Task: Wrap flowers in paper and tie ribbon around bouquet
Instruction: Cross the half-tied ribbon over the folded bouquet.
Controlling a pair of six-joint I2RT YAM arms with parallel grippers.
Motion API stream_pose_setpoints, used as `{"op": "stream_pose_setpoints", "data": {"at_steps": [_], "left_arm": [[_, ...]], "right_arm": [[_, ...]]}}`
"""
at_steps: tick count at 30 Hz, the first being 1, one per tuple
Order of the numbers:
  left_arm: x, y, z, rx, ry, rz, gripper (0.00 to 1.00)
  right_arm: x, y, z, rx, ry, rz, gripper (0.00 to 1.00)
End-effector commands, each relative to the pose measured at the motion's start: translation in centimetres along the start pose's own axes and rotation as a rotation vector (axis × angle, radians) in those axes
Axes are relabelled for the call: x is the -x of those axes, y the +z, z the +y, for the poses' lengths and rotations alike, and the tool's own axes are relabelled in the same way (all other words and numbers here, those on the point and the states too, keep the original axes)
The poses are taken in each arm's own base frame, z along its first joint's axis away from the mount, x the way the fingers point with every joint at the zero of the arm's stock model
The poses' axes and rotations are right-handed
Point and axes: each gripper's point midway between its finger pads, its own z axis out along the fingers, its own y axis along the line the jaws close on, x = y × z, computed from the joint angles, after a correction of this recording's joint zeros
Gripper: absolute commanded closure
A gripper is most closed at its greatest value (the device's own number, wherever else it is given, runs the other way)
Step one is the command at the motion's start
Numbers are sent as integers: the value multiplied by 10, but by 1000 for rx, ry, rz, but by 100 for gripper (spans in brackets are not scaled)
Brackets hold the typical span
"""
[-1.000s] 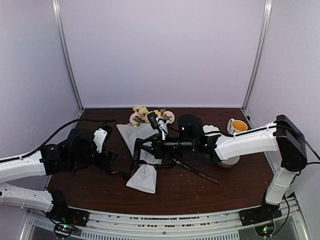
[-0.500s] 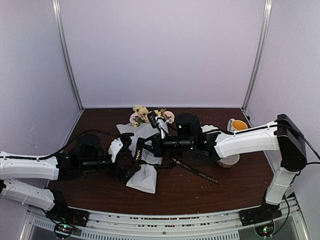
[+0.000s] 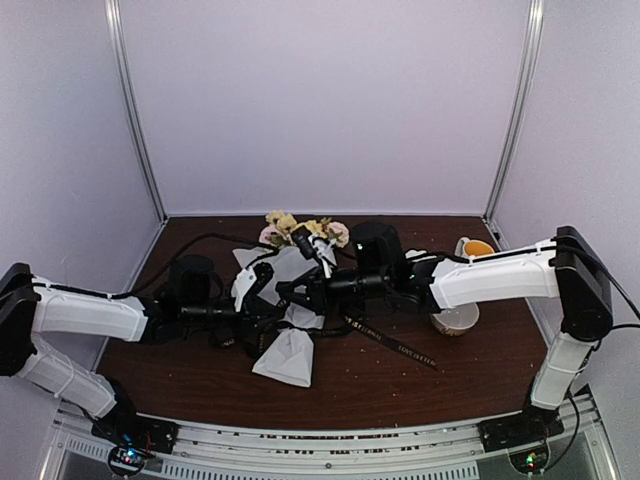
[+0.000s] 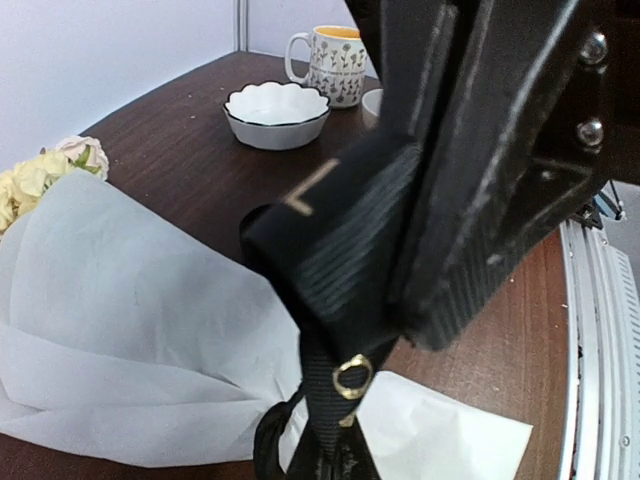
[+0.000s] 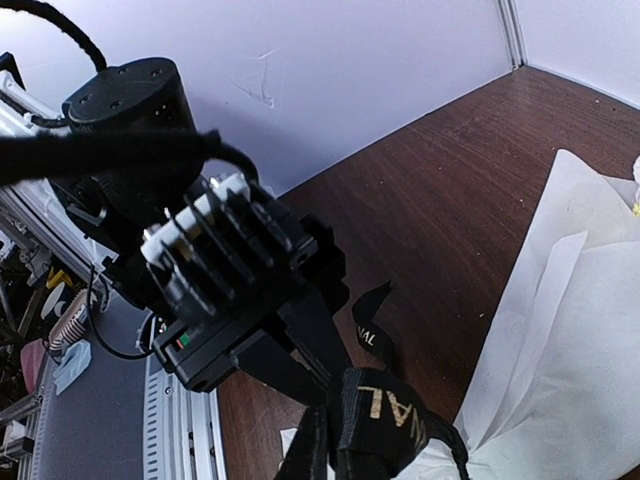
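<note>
Centrally over lilac-walled brown table [image 3: 400, 385], left gripper [image 3: 263, 328] and right gripper [image 3: 284, 296] clamp ribbon [image 4: 345, 265].

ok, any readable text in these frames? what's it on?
"VAL": gold letters on the ribbon, right wrist view; the rest is folded out of sight.
"L" and "O": two gold letters on the same ribbon, left wrist view.
Lettering on its loose end, top view: too small to read in full.
Mug: pattern only, no words.

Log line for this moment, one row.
stage: tying ribbon | left fingers: shut on ribbon | right fingers: shut on ribbon | bouquet: wrapped, lying on table
</note>
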Motion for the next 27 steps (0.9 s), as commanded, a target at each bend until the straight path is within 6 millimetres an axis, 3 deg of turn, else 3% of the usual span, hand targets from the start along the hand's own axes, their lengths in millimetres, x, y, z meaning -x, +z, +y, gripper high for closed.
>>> {"op": "stream_pose_setpoints", "data": {"at_steps": [1, 4, 7, 10, 12, 14, 17, 23, 26, 27], "left_arm": [[17, 8, 0, -27, 12, -47, 100], [15, 10, 7, 32, 35, -18, 100], [16, 15, 9, 112, 129, 49, 100], [15, 20, 5, 152, 194, 103, 100], [12, 20, 4, 159, 200, 119, 100], [12, 19, 4, 164, 214, 127, 100], [12, 19, 5, 168, 229, 140, 100], [19, 20, 1, 160, 231, 134, 100], [18, 20, 1, 162, 229, 138, 100], [17, 20, 1, 164, 229, 140, 100]], "right_arm": [[7, -9, -12, -72, -38, 33, 80], [3, -35, -45, -265, -53, 83, 65], [-20, -75, -94, -523, 10, 218, 53], [-60, -120, -134, -755, 68, 427, 49], [-86, -136, -144, -814, 72, 565, 44], [-111, -136, -144, -780, 76, 691, 38], [-142, -133, -147, -748, 102, 863, 37], [-158, -107, -154, -687, 143, 941, 39], [-173, -104, -153, -677, 150, 991, 44], [-179, -106, -155, -689, 146, 1011, 50]]}}
